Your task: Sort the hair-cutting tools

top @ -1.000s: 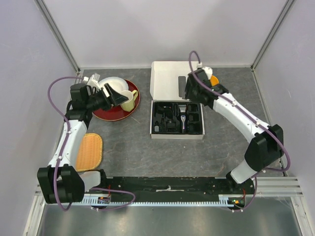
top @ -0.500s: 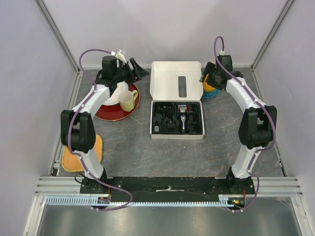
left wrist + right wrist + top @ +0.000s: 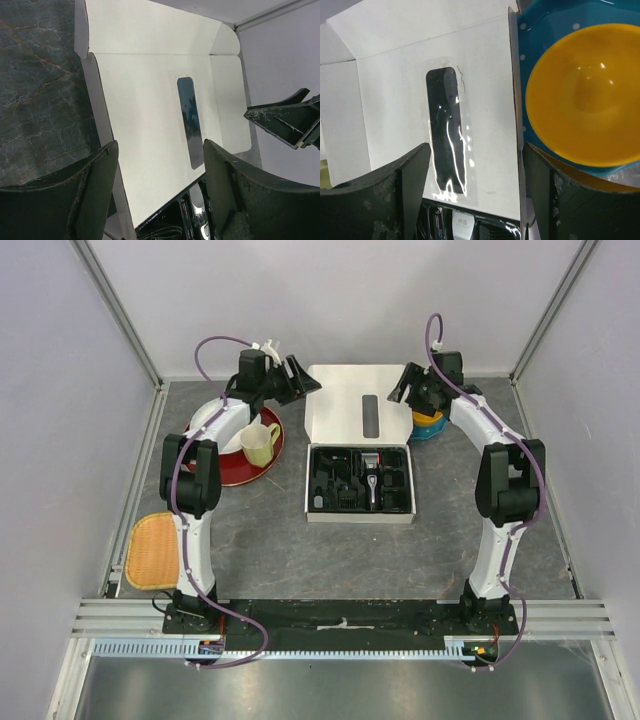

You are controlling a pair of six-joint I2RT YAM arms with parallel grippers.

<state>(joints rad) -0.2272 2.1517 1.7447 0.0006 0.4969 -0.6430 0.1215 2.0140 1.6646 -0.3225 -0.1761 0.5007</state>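
Observation:
The hair clipper, black and silver, lies in the black tray of the open white box, with black comb attachments in the compartments to its left. I cannot pick out a thin brush. My left gripper is open and empty above the back left corner of the box lid. My right gripper is open and empty at the lid's back right corner. In the left wrist view my gripper frames the lid and the clipper's silver head. The right wrist view shows my gripper over the lid, with the clipper at the bottom.
A red plate holds a white bowl and a yellow mug at the back left. A woven orange mat lies at the left. A yellow bowl sits in a blue bowl right of the lid.
Both arms have swung towards the back. The left gripper moved from over the red plate to the lid's left corner; the right gripper moved from above the tray to the lid's right corner.

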